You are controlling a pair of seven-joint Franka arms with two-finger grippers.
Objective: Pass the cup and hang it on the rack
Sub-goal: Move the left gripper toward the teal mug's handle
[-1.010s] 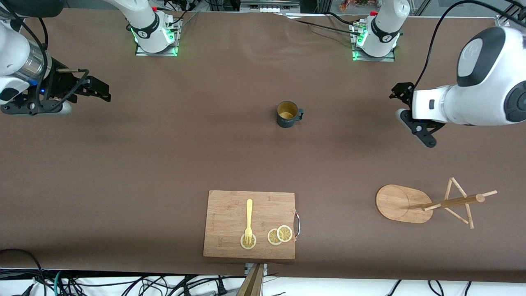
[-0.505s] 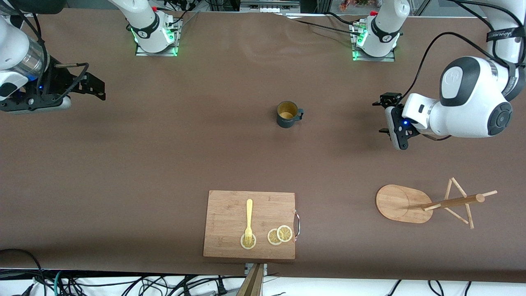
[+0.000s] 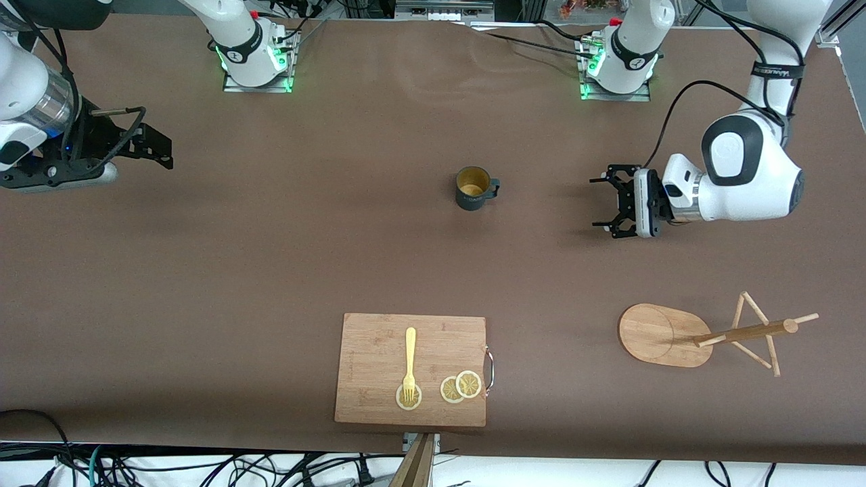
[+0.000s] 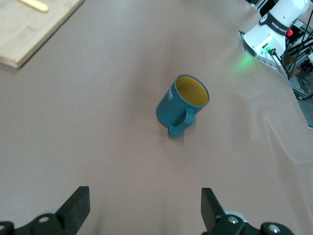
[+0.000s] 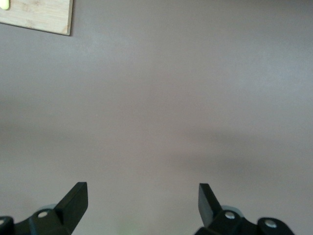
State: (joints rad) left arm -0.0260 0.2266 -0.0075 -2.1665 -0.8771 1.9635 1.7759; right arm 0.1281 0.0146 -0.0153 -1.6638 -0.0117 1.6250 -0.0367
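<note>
Teal cup (image 3: pixel 474 187) upright mid-table, unmoved. Left gripper (image 3: pixel 604 201) has swung in toward it since before, jaws open, w/ bare table between. Rack (image 3: pixel 703 334) & cutting board (image 3: pixel 411 368) nearer camera. Right gripper (image 3: pixel 160 149) waits, open.

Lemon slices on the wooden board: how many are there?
3, all on the cutting board at its edge nearest the front camera: one lemon slice under the fork's tines, and two overlapping slices near the board's metal handle. None seems hidden.
</note>
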